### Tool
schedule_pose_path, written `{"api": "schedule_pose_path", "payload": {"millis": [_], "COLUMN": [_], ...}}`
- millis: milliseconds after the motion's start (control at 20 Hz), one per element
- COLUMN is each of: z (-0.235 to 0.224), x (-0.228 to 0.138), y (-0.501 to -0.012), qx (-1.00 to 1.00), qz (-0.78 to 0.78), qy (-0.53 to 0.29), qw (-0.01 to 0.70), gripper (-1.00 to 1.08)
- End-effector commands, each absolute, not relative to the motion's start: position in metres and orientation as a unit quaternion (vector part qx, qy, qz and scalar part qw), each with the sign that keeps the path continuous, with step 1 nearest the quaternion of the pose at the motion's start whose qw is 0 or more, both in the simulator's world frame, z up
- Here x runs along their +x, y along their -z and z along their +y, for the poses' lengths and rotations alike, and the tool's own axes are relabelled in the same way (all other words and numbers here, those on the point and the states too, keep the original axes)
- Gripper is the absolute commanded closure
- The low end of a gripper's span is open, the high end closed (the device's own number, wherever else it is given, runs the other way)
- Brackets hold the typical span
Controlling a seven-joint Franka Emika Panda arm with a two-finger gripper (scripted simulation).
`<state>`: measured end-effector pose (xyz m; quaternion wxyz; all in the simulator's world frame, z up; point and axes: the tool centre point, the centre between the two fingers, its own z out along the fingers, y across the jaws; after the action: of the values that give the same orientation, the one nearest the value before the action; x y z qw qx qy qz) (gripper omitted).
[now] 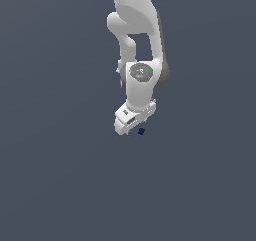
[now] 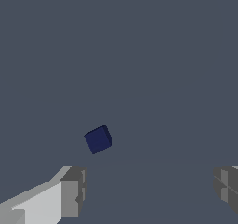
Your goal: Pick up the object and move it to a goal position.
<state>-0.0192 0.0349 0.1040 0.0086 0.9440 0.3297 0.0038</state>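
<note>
The object is a tiny dark navy-blue cube lying on the flat grey surface. In the exterior view it sits just below and to the right of the white gripper, close to its tip. In the wrist view the gripper is open, its two grey fingers set far apart with nothing between them. The cube lies ahead of the fingers, nearer to one of them, and touches neither.
The white arm reaches down from the top of the exterior view. Plain grey surface spreads on all sides; no goal marker shows in either view.
</note>
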Motion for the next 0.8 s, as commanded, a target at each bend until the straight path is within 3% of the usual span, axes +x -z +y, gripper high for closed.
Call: {"api": "schedule_pose_path", "payload": {"millis": [0,750], "z": [0.042,0.069], "x": [-0.024,-0.043], "y": [-0.096,-0.065], "qx": [0.929,0.855], "qz": [0.371,0.519], "qy": [-0.002,0.000], "qw": [0.008,0.001], "gripper": [-0.92,-0.92]}}
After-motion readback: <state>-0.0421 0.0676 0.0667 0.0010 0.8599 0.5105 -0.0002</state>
